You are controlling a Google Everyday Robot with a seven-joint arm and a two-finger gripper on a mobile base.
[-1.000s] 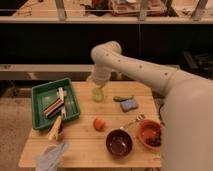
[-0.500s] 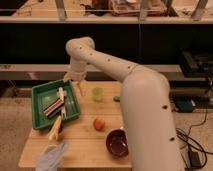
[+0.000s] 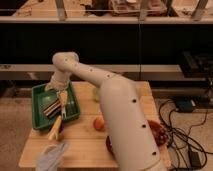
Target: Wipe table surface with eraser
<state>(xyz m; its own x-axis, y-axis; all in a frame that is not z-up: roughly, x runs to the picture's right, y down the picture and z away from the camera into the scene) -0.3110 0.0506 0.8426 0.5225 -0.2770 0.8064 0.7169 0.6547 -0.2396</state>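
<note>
The eraser [image 3: 50,109], a small block with dark, reddish and white stripes, lies in the green tray [image 3: 39,95] at the table's left end. My gripper [image 3: 61,98] points down over the tray, just right of and above the eraser. The white arm sweeps from the lower right up and over to it and hides much of the table's middle. The light wooden table [image 3: 82,145] shows bare planks in front of the tray.
A long brush [image 3: 56,127] lies slanted across the tray's front edge. A light-blue pad [image 3: 52,156] sits at the front left corner. An orange fruit [image 3: 99,123] and a green cup [image 3: 95,93] are mid-table. A red bowl [image 3: 161,133] is at the right.
The arm has swung left from over the table's middle to over the green tray, and the gripper has come down close to the eraser.
</note>
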